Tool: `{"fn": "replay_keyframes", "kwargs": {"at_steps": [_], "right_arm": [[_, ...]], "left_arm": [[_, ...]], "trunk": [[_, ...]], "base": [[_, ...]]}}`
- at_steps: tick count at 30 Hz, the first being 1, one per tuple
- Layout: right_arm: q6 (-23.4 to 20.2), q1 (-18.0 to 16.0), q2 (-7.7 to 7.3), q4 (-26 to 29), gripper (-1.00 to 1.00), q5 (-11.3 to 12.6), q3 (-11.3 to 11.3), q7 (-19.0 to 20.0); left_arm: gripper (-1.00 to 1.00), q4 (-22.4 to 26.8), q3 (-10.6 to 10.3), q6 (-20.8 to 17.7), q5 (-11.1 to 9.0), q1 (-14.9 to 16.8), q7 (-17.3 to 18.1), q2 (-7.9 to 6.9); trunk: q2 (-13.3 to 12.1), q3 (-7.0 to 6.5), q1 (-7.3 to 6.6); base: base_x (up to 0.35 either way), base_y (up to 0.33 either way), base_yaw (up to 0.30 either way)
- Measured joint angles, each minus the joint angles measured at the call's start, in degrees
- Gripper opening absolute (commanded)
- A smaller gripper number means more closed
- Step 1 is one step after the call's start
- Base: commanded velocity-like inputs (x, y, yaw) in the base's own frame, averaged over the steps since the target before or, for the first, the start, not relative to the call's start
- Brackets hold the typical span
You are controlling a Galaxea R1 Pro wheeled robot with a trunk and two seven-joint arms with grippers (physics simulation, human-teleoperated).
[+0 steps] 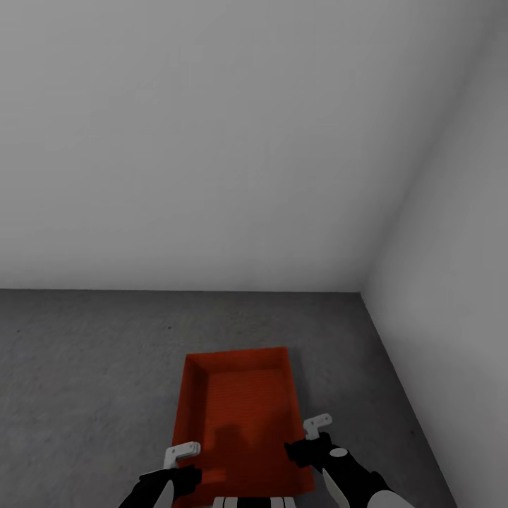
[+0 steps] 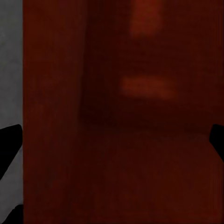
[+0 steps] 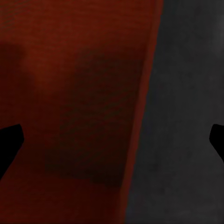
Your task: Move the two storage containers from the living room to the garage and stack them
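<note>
We see the near end of the storage container [image 1: 243, 416] cut off by the head view's lower edge, behind our trunk. Whether a second bin sits nested inside it we cannot tell. Each wrist view crops the fingertips [image 2: 9, 144] to dark wedges, and the container's walls are blurred there.

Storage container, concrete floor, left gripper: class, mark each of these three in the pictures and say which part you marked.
storage container [image 1: 243, 416]: head view, on its inner bottom.
concrete floor [image 1: 85, 367]: head view, on a bare patch left of the container.
left gripper [image 2: 112, 140]: left wrist view, midway between its dark fingertips, over the container's wall.
</note>
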State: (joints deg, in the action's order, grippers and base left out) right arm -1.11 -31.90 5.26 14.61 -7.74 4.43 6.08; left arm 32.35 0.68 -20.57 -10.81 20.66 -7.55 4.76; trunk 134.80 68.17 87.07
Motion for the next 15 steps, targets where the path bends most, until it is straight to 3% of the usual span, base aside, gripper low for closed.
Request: {"fn": "replay_keyframes", "kwargs": {"at_steps": [8,15], "right_arm": [[0.0,0.0,0.02,0.0,1.00,0.1,0.0,0.0],[0.0,0.0,0.01,0.0,1.00,0.1,0.0,0.0]], "left_arm": [[1.00,0.0,0.0,3.3,0.1,0.0,0.0,-0.22],[1.00,0.0,-0.1,3.8,0.1,0.0,0.0,-0.06]], "trunk": [[0.0,0.00,0.00],[0.0,0.00,0.00]], "base": [[0.000,0.000,0.000],[0.000,0.000,0.000]]}}
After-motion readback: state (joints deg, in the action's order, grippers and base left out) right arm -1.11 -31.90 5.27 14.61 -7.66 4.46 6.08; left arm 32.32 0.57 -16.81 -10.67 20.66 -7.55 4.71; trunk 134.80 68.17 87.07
